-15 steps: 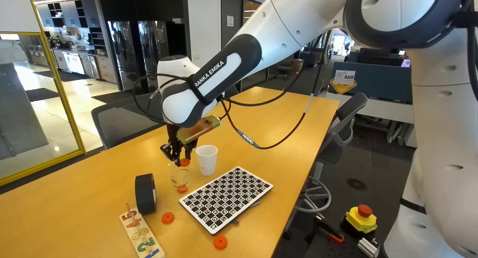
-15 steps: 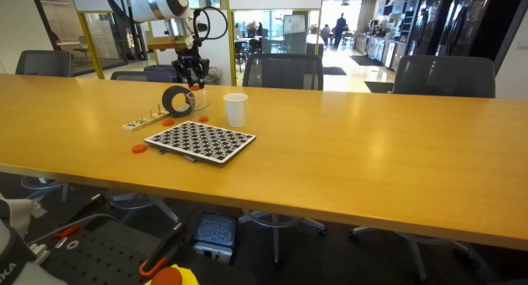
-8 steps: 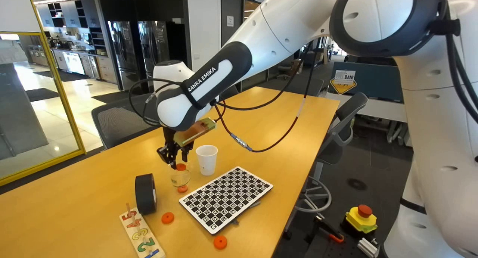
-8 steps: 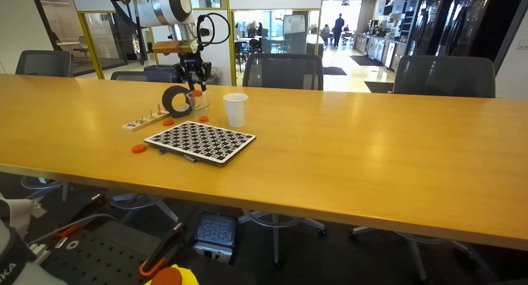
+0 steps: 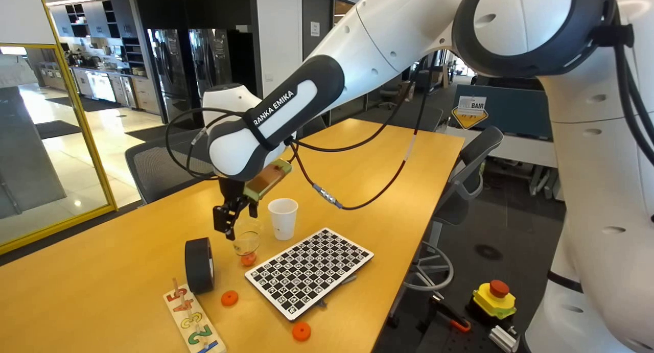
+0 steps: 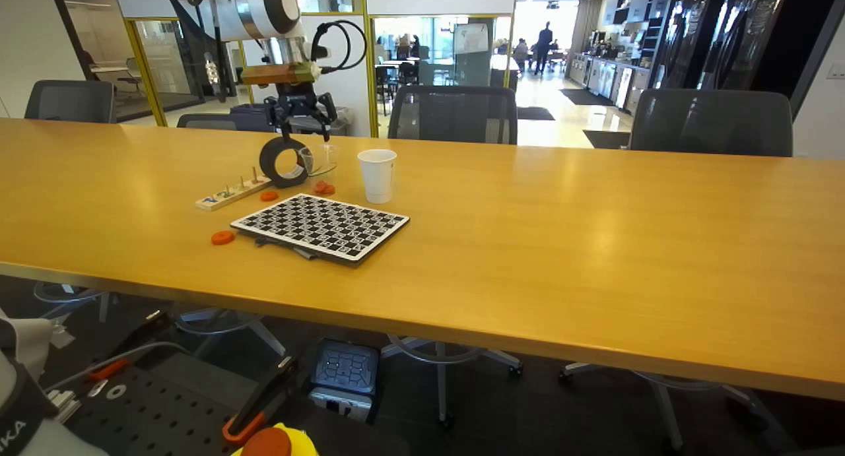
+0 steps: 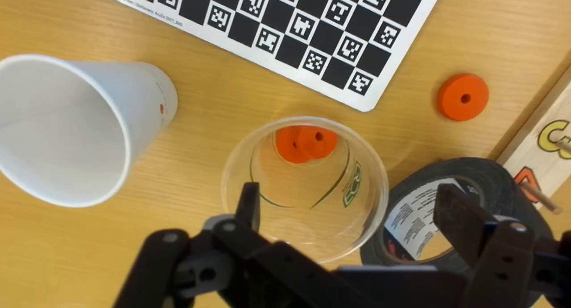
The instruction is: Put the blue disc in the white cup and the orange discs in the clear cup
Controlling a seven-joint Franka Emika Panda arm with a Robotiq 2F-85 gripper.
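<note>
1. On the left in an exterior view, an orange disc [image 6: 223,237] is seen resting just beside the left corner of the checkered board [image 6: 320,225], with a good strip of tabletop [image 6: 594,278] left between it and the near edge.
2. Farther back, the numbered peg board [image 6: 231,195] is laid aslant, its far end set close to the black tape roll [image 6: 267,160], which is stood on its rim.
3. A second orange disc [image 6: 269,196] is spotted in the gap between peg board and checkered board.
4. Overhead, the gripper [image 6: 305,137] is poised with jaws spread wide! In the wrist view one finger [image 7: 249,205] is lined up across the rim of the clear cup [image 7: 308,190], the other across the tape roll; contact cannot be told.
5. Inside the clear cup, two orange discs [image 7: 287,143] are seen on the floor, overlapped. The cup is stood upright between tape roll and white cup [image 6: 378,175].
6. The checkered board's far edge is parted from the white cup by only a narrow lane.
7. The white cup is stood upright, its floor hidden; the widest room for moving is offered by the long stretch of tabletop to its right.
</note>
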